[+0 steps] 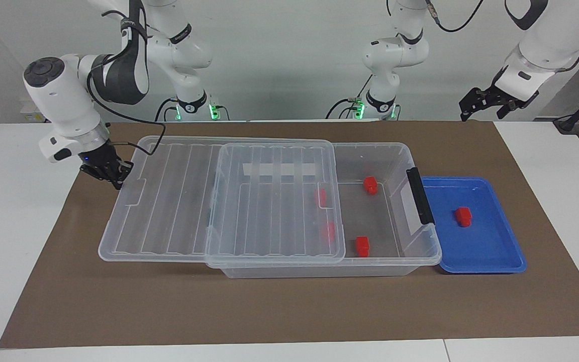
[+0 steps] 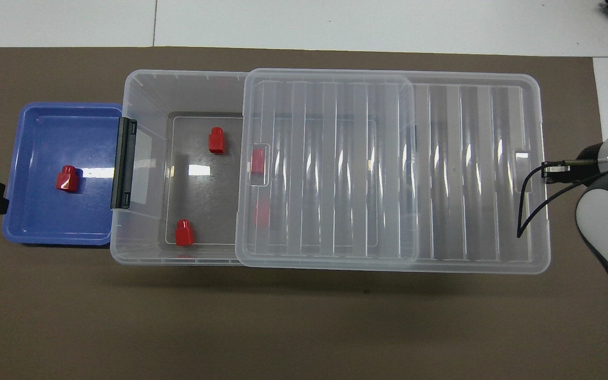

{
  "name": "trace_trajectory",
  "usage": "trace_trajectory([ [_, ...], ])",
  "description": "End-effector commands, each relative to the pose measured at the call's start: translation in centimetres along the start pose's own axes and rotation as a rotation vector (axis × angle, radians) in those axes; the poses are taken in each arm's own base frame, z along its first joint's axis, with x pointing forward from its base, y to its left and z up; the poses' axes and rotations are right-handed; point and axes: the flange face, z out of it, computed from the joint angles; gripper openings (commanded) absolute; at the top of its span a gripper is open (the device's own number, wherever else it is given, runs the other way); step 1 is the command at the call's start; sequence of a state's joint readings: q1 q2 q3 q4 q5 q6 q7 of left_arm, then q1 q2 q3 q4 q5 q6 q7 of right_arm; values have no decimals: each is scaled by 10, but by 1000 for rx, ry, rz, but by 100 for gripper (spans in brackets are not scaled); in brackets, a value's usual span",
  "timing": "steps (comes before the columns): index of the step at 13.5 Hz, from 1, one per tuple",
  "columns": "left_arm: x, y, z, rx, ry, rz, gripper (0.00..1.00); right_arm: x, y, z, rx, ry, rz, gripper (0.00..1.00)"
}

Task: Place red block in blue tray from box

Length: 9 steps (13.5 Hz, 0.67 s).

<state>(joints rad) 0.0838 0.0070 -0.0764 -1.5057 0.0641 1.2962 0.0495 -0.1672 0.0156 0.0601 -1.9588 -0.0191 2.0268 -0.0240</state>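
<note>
1. Grippers are pictured at either end of the table: the left gripper (image 1: 476, 103), raised over the brown mat's edge at the left arm's end, is seen with fingers spread wide and holding nothing. In the overhead view only a dark piece of it shows, cut off by the frame.
2. The right gripper (image 1: 111, 173), fingertips pressed together and empty, is shown low at the lid's overhanging end, toward the right arm's end; contact with the lid cannot be judged.
3. The box (image 1: 395, 166), of clear plastic with a black latch (image 1: 419, 195), is seen partly uncovered; its ribbed translucent lid (image 1: 229, 201) has been left slid toward the right arm's end. A white strip (image 1: 279, 169) on the lid carries no readable writing.
4. Two red blocks (image 1: 369, 184) (image 1: 362, 246) are seen on the open floor of the box; two more are blurred beneath the lid.
5. The red block (image 1: 463, 216), chunky and glossy, lies in the blue tray (image 1: 490, 261), a shallow round-cornered tray touching the box's latch end.
</note>
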Motion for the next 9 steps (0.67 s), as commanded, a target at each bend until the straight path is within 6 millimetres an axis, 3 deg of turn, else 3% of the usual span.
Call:
trace_trajectory([
  [1,-6,15,10,24,7,17,100,-6,-28,0,13,4,-20,0],
  [5,-5,15,26,22,83,24,100,-11,-91,-1,19,3,-74,0],
  [9,0,30,24,26,95,48,100,-21,-138,-2,23,3,-134,0],
])
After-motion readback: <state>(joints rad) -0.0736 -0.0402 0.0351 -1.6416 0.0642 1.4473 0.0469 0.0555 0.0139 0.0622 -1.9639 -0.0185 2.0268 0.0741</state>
